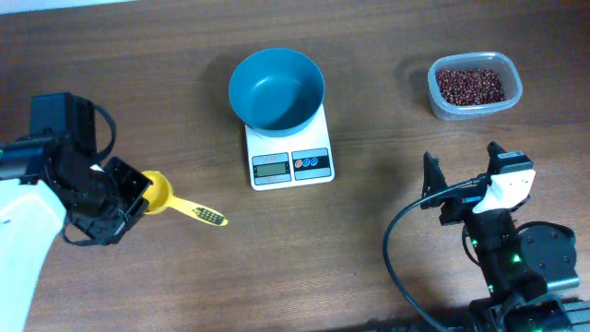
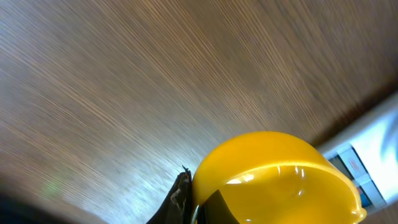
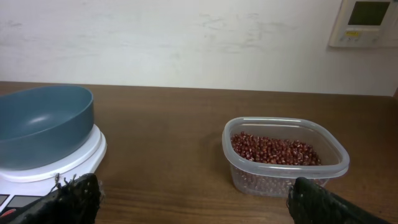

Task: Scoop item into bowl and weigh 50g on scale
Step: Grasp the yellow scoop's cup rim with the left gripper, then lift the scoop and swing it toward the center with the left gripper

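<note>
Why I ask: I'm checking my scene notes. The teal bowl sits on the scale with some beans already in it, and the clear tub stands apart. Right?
Not quite. The overhead view shows the bowl on the scale empty, its blue inside bare; the beans are in the clear tub, which stands apart.

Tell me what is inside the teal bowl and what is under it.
Inside the bowl: nothing, its teal bottom is bare. Under it stands the white scale; its display and buttons show in front, but the bowl covers most of its top.
</note>
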